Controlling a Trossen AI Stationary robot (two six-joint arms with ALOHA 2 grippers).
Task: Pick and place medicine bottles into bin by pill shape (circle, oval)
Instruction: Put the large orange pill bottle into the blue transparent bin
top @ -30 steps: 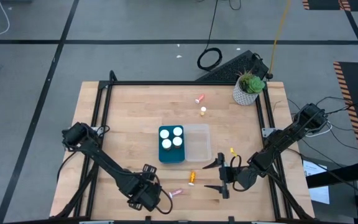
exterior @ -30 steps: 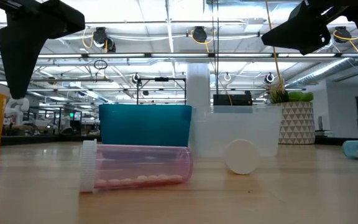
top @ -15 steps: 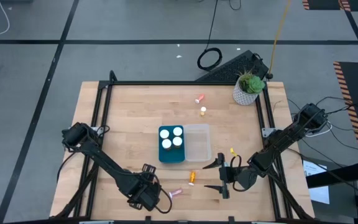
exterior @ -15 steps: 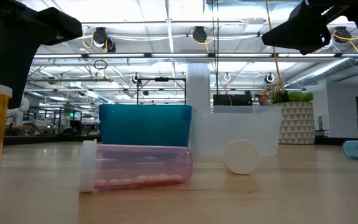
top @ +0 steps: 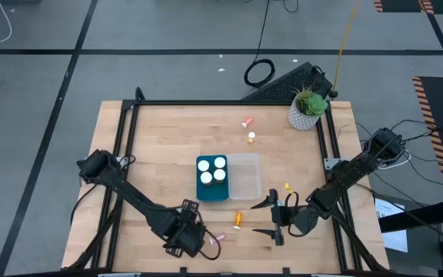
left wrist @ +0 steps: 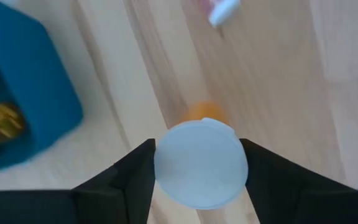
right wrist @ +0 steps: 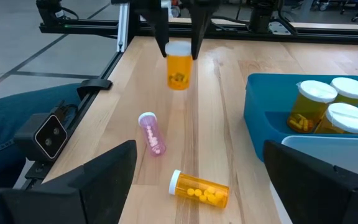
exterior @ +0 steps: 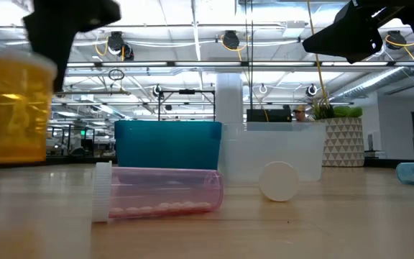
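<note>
Lifted: left hand (right wrist: 178, 43) gripping amber bottle (right wrist: 178, 70) | teal bin (top: 211, 179): 4 bottles | right hand (top: 266, 218) wide

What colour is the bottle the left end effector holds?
Amber bottle with white cap, clearest in the right wrist view.

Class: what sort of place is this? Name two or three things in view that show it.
Probably a robotics lab in a large industrial hall. A framed wooden table stands on a bare grey floor marked with tape, cables trail beside it, and the low view shows ceiling ducts and strip lights.
</note>
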